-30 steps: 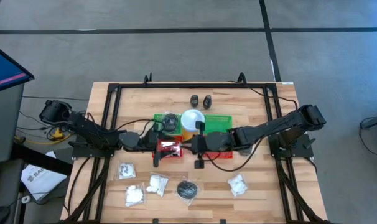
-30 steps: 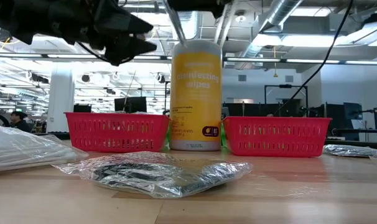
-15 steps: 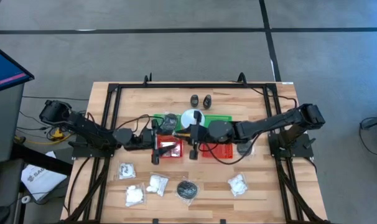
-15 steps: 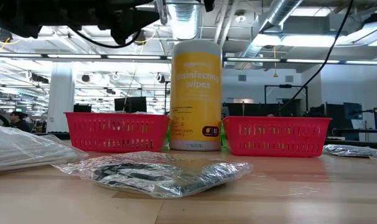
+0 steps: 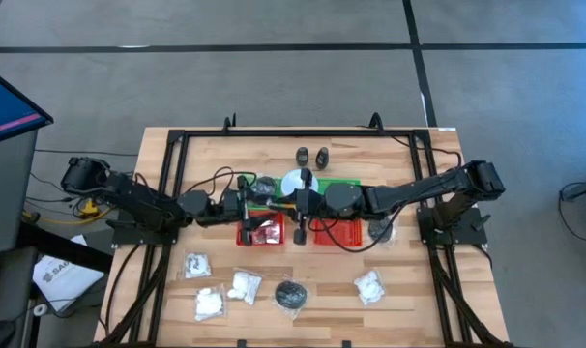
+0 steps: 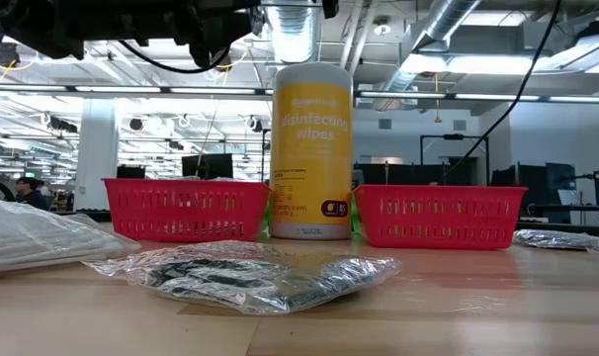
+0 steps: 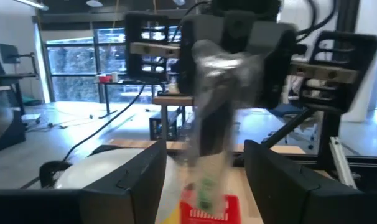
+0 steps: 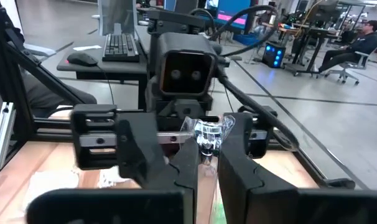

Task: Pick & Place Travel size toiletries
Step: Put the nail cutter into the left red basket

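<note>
A clear-wrapped packet [image 7: 206, 118] hangs in the air above the red trays, with my right gripper [image 8: 207, 158] shut on it. My left gripper [image 7: 206, 155] faces the right one from slightly lower down. It is open, with one finger on either side of the packet and a gap on both sides. In the high view the two grippers meet nose to nose, left [image 5: 257, 201] and right [image 5: 295, 207]. More toiletries lie on the near part of the table: white packets [image 5: 209, 303] [image 5: 369, 286] and a wrapped dark round pad [image 5: 291, 294]. Two black bottles [image 5: 312, 156] stand at the far side. My right gripper pinches the packet's crumpled clear wrap near its upper end [image 8: 207, 132] between its two fingers. The fingers lie about level and come from the table's right. The rest of the packet hangs below them [image 7: 201, 186], clear of the trays.
Two red trays [image 5: 264, 234] [image 5: 339, 232] sit under the grippers, with a green tray [image 5: 341, 184] behind them. The yellow cylinder with a white top [image 5: 298, 183] stands just beyond the grippers. A black frame [image 5: 172, 193] runs round the table.
Both grippers have risen higher over the red trays and tipped up to about level. They have shifted a little toward the far edge and now face each other, the packet carried up in the right one.
</note>
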Available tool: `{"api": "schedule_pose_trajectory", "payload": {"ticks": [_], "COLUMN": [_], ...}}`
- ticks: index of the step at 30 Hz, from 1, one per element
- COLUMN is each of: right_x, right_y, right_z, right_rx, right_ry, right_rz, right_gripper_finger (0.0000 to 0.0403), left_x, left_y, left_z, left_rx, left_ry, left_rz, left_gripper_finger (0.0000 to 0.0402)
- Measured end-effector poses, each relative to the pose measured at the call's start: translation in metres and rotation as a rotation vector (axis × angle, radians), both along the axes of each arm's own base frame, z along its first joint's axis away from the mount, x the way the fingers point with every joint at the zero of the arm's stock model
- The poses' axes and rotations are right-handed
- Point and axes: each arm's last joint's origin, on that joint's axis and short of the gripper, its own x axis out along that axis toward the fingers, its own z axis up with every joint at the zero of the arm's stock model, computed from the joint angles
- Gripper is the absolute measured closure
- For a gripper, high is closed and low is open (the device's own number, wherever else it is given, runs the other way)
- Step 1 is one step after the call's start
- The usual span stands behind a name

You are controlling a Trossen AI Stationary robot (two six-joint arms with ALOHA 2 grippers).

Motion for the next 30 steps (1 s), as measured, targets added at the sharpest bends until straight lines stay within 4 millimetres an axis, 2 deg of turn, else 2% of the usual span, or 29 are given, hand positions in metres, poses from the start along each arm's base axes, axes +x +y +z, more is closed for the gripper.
{"api": "schedule_pose_trajectory", "payload": {"ticks": [6,11,16,23,30], "right_x": [0.0002,0.0006,0.0007,0.0005,0.0003], "right_y": [-0.0011,-0.0039,-0.0050,-0.0046,-0.0046], "right_z": [0.0000,0.0001,0.0000,-0.0014,-0.0027], "right_rx": [0.000,0.000,0.000,0.011,0.005], "right_ry": [-0.001,-0.001,0.000,0.013,0.028], "right_rz": [-0.003,-0.010,-0.013,-0.009,0.005], "right_gripper_finger": [0.0375,0.0375,0.0375,0.0363,0.0355], "left_x": [0.0002,0.0003,0.0003,0.0004,0.0006], "left_y": [0.0015,0.0005,0.0001,0.0002,0.0003], "left_z": [0.0002,0.0002,0.0002,-0.0002,-0.0007], "left_rx": [-0.003,0.003,0.006,0.006,0.000], "left_ry": [-0.002,-0.003,-0.003,0.001,0.005], "left_rz": [0.005,-0.032,-0.044,-0.038,-0.035], "left_gripper_finger": [0.0195,0.0212,0.0260,0.0366,0.0366]}}
